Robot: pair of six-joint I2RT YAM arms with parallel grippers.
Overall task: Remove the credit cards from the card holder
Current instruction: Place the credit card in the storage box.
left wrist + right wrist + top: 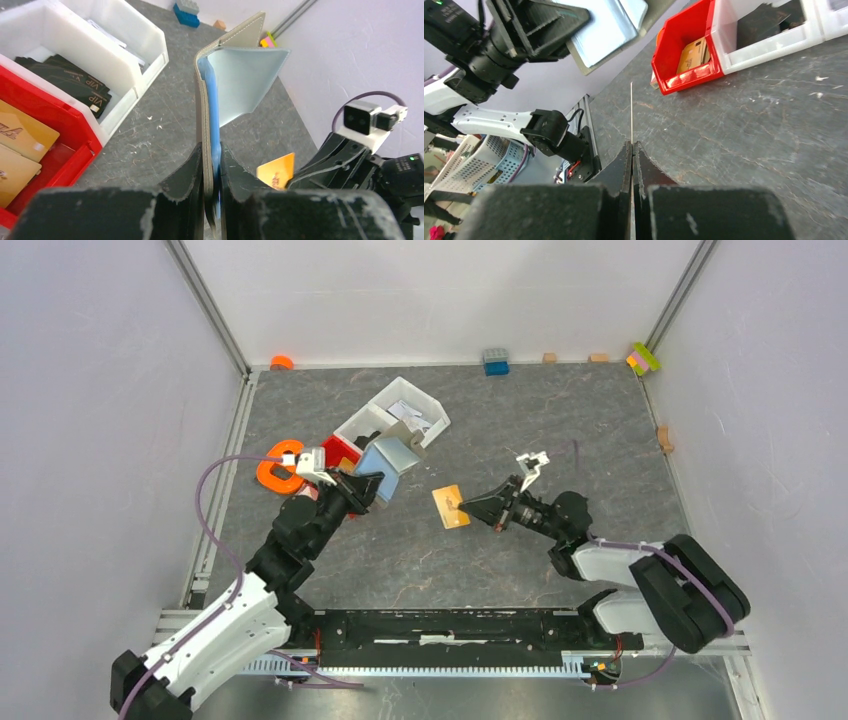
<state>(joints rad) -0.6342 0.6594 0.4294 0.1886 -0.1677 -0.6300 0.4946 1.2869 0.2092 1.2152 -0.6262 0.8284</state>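
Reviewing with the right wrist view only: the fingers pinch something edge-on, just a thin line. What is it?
Observer: The top view shows its face. It is an orange card, and the right gripper is shut on it.
Operator: What is the other arm holding up there?
Observer: In the left wrist view the left gripper is shut on the card holder. The holder is taupe outside, with a pale blue panel spread open above the fingers.
Operator: And the dark things in the white bin?
Observer: They are black cards printed VIP, lying in the white bin.
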